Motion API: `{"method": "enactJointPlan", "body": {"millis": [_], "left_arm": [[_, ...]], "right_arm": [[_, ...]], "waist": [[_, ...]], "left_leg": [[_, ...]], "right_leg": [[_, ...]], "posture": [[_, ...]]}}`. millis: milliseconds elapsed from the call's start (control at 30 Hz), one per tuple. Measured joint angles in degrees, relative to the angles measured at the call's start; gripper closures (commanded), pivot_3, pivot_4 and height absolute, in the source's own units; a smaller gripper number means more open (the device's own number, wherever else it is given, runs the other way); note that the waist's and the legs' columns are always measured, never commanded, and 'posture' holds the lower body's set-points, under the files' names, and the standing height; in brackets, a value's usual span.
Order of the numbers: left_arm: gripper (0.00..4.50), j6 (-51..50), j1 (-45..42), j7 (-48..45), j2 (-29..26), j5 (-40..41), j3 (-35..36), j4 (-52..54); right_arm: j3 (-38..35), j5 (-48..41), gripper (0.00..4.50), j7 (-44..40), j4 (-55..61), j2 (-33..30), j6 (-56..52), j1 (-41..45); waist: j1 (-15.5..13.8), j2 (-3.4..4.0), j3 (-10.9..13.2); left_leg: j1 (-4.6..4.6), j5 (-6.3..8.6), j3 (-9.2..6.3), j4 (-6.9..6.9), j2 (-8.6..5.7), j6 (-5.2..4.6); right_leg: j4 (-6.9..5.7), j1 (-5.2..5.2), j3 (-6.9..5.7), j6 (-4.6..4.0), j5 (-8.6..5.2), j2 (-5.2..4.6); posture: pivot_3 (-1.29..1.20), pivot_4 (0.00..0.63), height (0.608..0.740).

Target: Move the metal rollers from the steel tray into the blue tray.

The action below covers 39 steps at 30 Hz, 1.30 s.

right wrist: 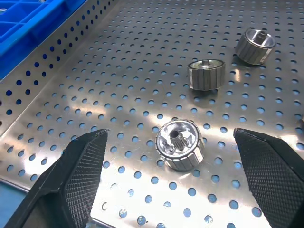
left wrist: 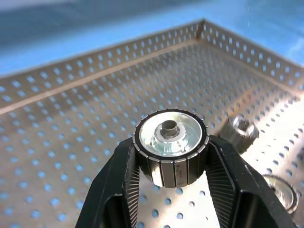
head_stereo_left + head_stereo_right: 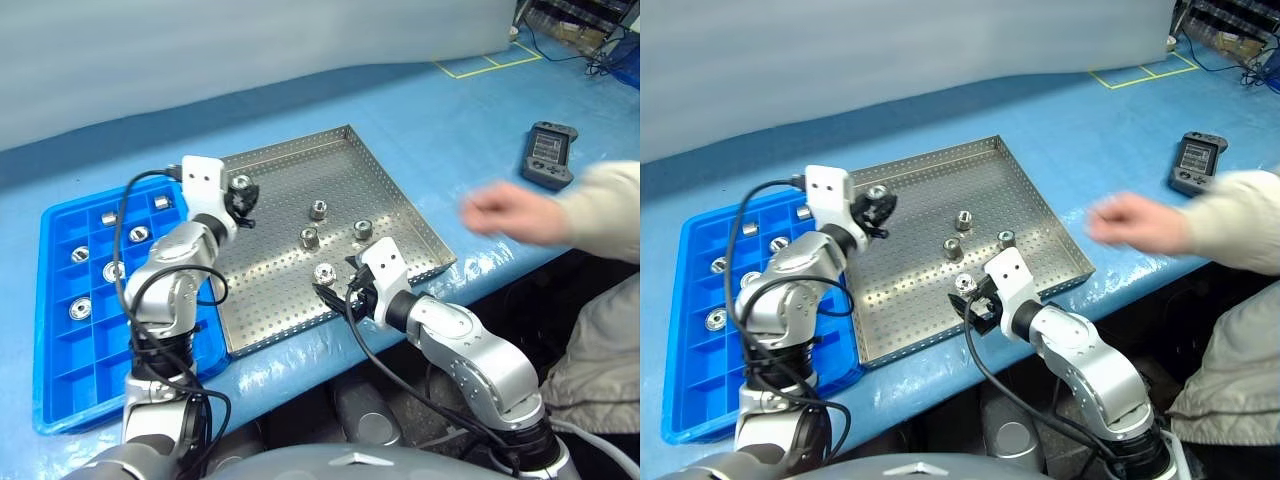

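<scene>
One metal roller (image 2: 171, 153) is clamped between the two black fingers (image 2: 118, 190) of the left tool (image 3: 240, 200), its flat face with the dark centre hole turned toward the wrist camera; it is lifted clear of the perforated floor of the steel tray (image 3: 290, 165) and sits above the tray's left part. Four further metal rollers lie loose on the tray floor: two near the middle (image 3: 318, 210) (image 3: 310, 237), one toward the right rim (image 3: 363, 229), and one near the front edge (image 3: 324, 273). The right tool (image 1: 171, 175) hangs low over the front edge of the steel tray with its fingers (image 1: 83, 166) spread wide, and the front roller (image 1: 179, 145) lies on the floor between them, touching neither. The blue tray (image 3: 60, 390) lies just beside the steel tray on its left side, on the blue desk (image 3: 450, 110); several of its square compartments each hold a roller (image 3: 80, 309). A person's hand (image 3: 505, 213) with a light sleeve (image 3: 600, 210) is above the desk to the right of the steel tray. A dark handheld controller (image 3: 548, 154) rests on the desk farther to the right.
</scene>
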State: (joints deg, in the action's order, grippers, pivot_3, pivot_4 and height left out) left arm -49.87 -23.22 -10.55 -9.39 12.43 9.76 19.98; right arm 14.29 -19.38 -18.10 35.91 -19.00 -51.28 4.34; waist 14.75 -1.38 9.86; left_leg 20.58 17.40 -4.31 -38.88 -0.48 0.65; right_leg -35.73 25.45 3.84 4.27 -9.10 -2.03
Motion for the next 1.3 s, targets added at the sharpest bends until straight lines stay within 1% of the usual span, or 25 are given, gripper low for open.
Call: {"method": "enactJointPlan", "body": {"millis": [67,100,167,267,467,533,567,667,733,933,1067,1300], "left_arm": [[2.82,0.32,3.0,0.49,-1.5,0.06,2.18,4.31],[2.82,0.29,5.82,0.36,-3.09,0.36,3.81,7.11],[2.82,0.2,9.12,0.01,-4.77,0.83,5.81,9.65],[2.82,-1.03,17.85,-1.25,-9.35,1.27,8.81,15.48],[2.82,-4.97,31.23,-1.04,-9.05,3.05,16.46,25.76],[2.82,-5.6,35.03,-0.67,-8.15,3.52,17.38,27.82],[2.82,-5.87,36.49,-0.53,-7.46,3.65,17.67,28.55],[2.82,-6.27,40.71,0.33,-5.9,3.99,17.65,30.31],[2.82,-6.63,42.35,0.91,-4.23,4.11,17.47,30.88],[2.82,-6.58,43.27,1.96,-2.63,4.09,14.68,29.9],[2.82,-5.75,41.52,2.19,-2.41,4.07,13.95,27.94],[2.82,-5.79,37.94,1.67,-3.61,4.34,12.23,23.32]], "right_arm": [[0.31,-0.01,0.0,-0.44,-0.14,0.19,0.03,0.09],[0.51,-0.01,0.0,-0.71,-0.22,0.18,0.05,0.09],[0.74,-0.04,0.0,-1.07,-0.65,0.2,0.05,0.43],[1.2,-0.04,0.0,-2.12,-1.81,0.06,0.11,1.48],[3.05,-0.09,0.0,-5.19,-4.82,0.04,0.82,4.76],[3.66,-0.08,0.0,-6.28,-6.12,0.03,0.9,6.02],[4.08,-0.08,0.0,-6.88,-6.63,0.05,0.97,6.68],[5.67,-0.11,0.0,-8.77,-8.07,0.45,1.65,8.69],[6.53,-0.1,0.0,-10.13,-8.96,0.45,2.4,9.85],[7.64,0.01,0.0,-12.23,-10.23,0.42,3.27,11.41],[7.65,0.05,0.0,-12.44,-10.24,0.21,3.25,11.38],[7.49,0.02,0.0,-11.44,-8.33,-0.36,2.94,9.85]], "waist": [[-0.36,0.01,0.01],[-0.59,0.01,0.01],[-1.16,0.01,0.02],[-2.34,0.0,0.03],[-5.8,-0.02,0.05],[-7.49,-0.02,0.05],[-8.26,-0.02,0.05],[-10.52,-0.03,0.04],[-11.39,-0.03,0.04],[-12.65,-0.03,0.04],[-12.66,-0.03,0.04],[-12.21,-0.01,0.03]], "left_leg": [[0.0,0.0,0.0,0.0,0.0,0.0],[-0.01,0.0,0.01,0.0,0.0,0.0],[0.0,0.0,0.0,-0.01,0.01,0.0],[0.0,0.0,-0.01,-0.01,0.01,0.0],[-0.02,0.0,-0.02,-0.03,0.02,0.0],[-0.02,0.0,-0.04,-0.03,0.02,0.0],[-0.03,0.0,-0.05,-0.04,0.02,0.01],[-0.04,-0.01,-0.07,-0.07,0.02,0.01],[-0.04,-0.01,-0.06,-0.1,0.01,0.02],[-0.03,-0.01,-0.1,-0.1,0.02,0.02],[-0.03,-0.01,-0.1,-0.1,0.02,0.02],[-0.03,-0.01,-0.09,-0.1,0.02,0.02]], "right_leg": [[0.0,0.0,0.0,0.0,0.0,0.0],[0.0,0.01,0.0,-0.01,-0.01,0.0],[0.0,0.02,-0.01,-0.01,-0.01,0.0],[-0.02,0.03,-0.04,-0.04,-0.03,0.0],[-0.01,0.02,-0.07,-0.09,-0.05,-0.01],[-0.02,0.02,-0.1,-0.14,-0.08,-0.01],[-0.03,0.0,-0.13,-0.38,-0.22,-0.02],[-0.06,-0.04,-0.18,-0.44,-0.26,-0.02],[-0.06,-0.06,-0.2,-0.45,-0.27,-0.04],[-0.06,-0.06,-0.25,-0.49,-0.29,-0.04],[-0.07,-0.07,-0.27,-0.5,-0.29,-0.04],[-0.07,-0.06,-0.27,-0.51,-0.29,-0.05]], "posture": [[-0.2,0.15,0.74],[-0.18,0.15,0.74],[-0.15,0.15,0.74],[-0.1,0.15,0.74],[0.01,0.15,0.74],[0.04,0.15,0.74],[0.04,0.15,0.74],[0.07,0.15,0.74],[0.07,0.15,0.74],[0.05,0.15,0.74],[0.02,0.15,0.74],[-0.05,0.15,0.74]]}}
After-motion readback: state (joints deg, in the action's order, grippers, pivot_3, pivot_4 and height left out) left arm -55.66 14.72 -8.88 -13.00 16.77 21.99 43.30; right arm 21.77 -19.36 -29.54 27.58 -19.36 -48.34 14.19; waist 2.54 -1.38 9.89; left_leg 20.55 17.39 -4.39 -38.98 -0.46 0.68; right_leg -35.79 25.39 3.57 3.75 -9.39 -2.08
